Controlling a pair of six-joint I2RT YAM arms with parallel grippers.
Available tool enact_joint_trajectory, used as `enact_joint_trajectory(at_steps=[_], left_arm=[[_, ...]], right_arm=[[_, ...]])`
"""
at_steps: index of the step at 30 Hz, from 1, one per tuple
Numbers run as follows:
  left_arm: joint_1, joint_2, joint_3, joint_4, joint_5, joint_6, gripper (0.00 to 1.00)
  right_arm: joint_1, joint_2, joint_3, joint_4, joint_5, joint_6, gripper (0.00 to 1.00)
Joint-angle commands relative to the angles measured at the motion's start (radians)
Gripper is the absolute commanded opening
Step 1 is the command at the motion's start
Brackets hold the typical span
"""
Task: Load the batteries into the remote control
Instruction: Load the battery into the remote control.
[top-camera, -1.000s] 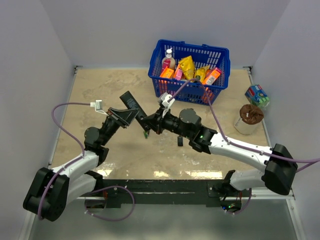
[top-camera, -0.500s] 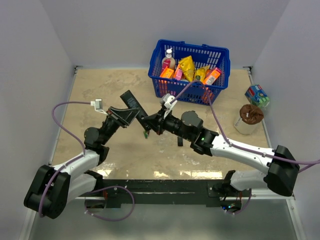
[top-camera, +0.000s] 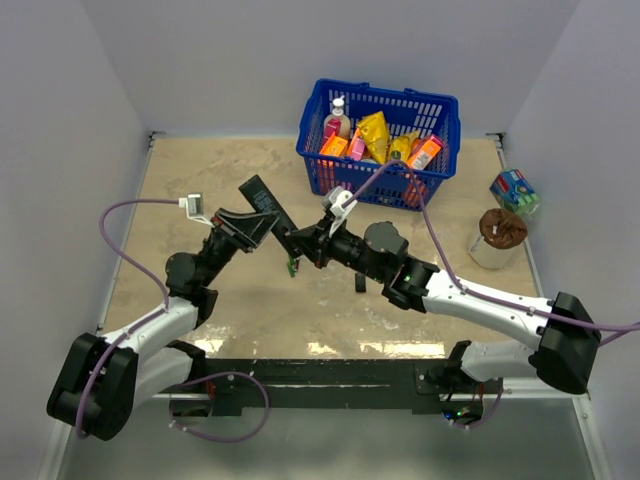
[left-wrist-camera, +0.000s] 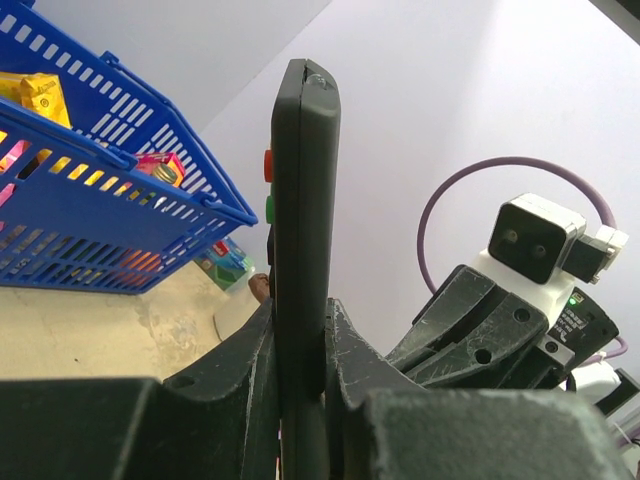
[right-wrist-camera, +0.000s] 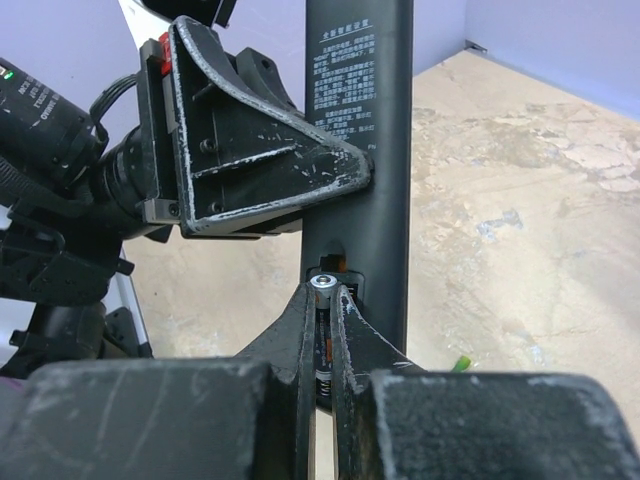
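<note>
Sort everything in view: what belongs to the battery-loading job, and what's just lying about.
Job: remote control, clamped in the left gripper; battery, pinched in the right gripper at the remote's open compartment.
Lying about: blue basket of packets; brown-topped cup; small colourful box.

Remote control (top-camera: 261, 201) in left claw (top-camera: 266, 229), right claw (top-camera: 294, 246) at its near end

Remote control (right-wrist-camera: 372, 200): smooth, matt black plastic. Left gripper fingers (right-wrist-camera: 260, 170): black plastic, scratched and scuffed whitish. Battery (right-wrist-camera: 322, 285): shiny metal tip. Basket (left-wrist-camera: 190, 190): glossy blue plastic. Table (right-wrist-camera: 520, 200): mottled, stone-like.
</note>
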Motion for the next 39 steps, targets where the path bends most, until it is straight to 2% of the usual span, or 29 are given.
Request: enact_joint_trajectory(at_steps=[1,11,22,29,39], left_arm=[[-0.009,-0.006,0.05,0.055,-0.006,-0.015,0.0],[-0.024,-0.002,0.05,0.073,-0.041,-0.026,0.0],[-0.026,0.061,0.049,0.222,-0.052,-0.098,0.0],[-0.024,0.043,0.049,0.207,-0.046,-0.075,0.0],[-0.024,0.036,0.057,0.225,-0.025,-0.061,0.0]], right_arm=[[0.002,0.006,0.015,0.042,-0.012,-0.014,0.0],[0.003,0.018,0.022,0.02,-0.011,-0.02,0.0],[0.003,-0.007,-0.008,-0.003,0.026,-0.012,0.0],[0.003,-0.011,-0.003,-0.024,0.026,-0.014,0.01],[0.005,-0.025,0.005,-0.047,0.026,-0.015,0.1]])
